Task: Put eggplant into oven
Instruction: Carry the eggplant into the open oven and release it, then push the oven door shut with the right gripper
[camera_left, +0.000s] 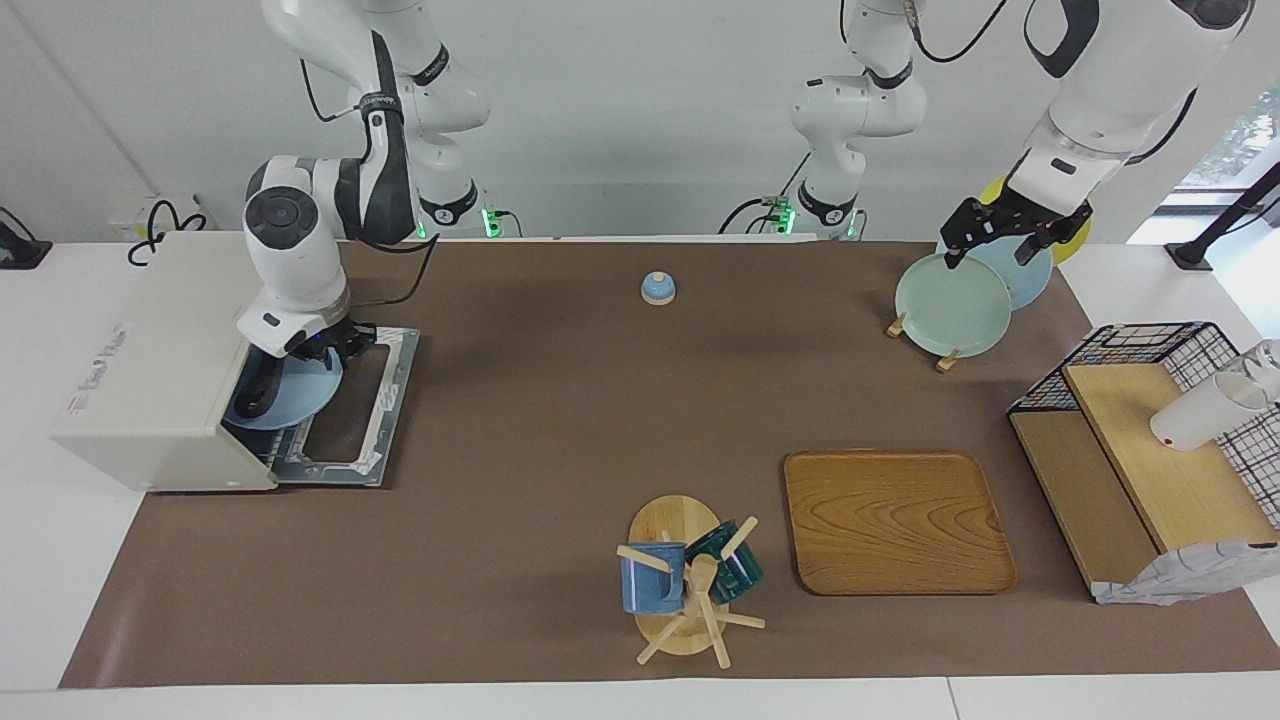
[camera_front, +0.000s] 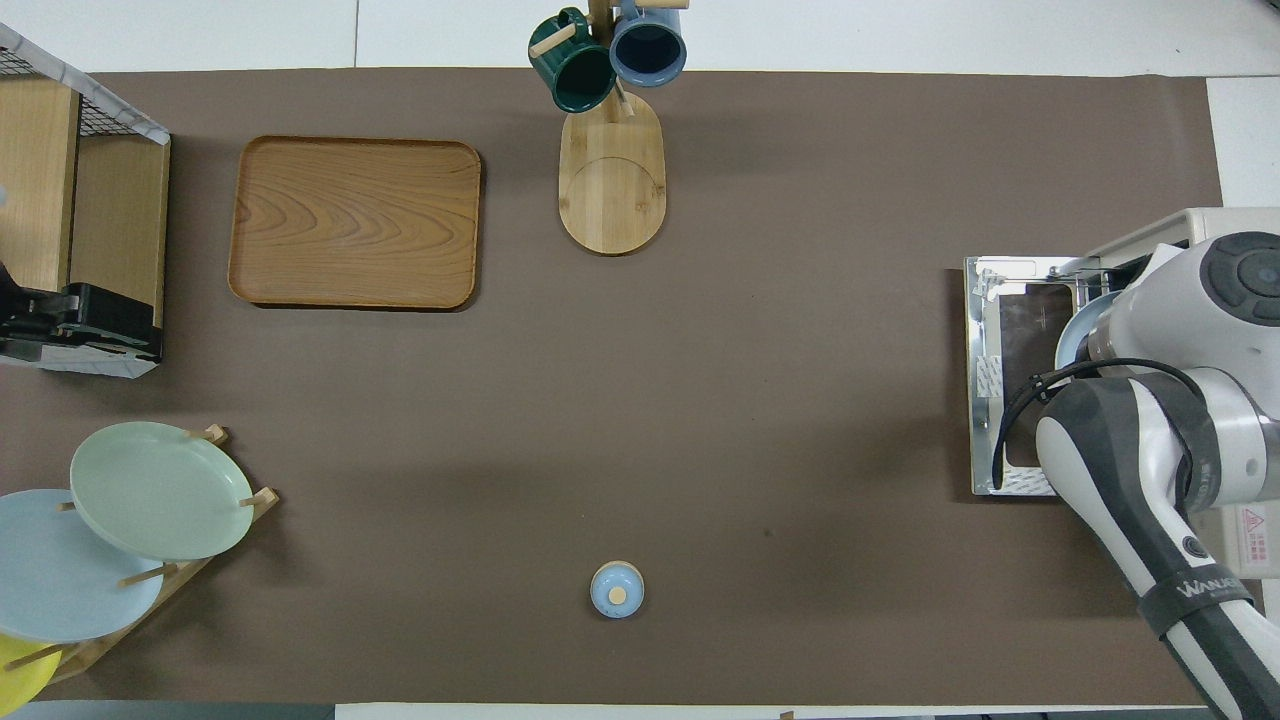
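Facing view count: one eggplant (camera_left: 258, 392), one oven (camera_left: 160, 365), two mugs (camera_left: 652, 578), three racked plates (camera_left: 952, 303).
Eggplant place: lying on a blue plate (camera_left: 295, 395) that is sitting half inside the oven mouth, above the dropped door (camera_left: 352, 405).
Eggplant axis: long axis is running along the oven's front; stem end hidden.
Right tool (camera_left: 330, 345): hanging at the plate's rim; I cannot tell its finger spread.
Left tool (camera_left: 990, 235): waiting spread wide high up by the wooden shelf, gripping nothing.
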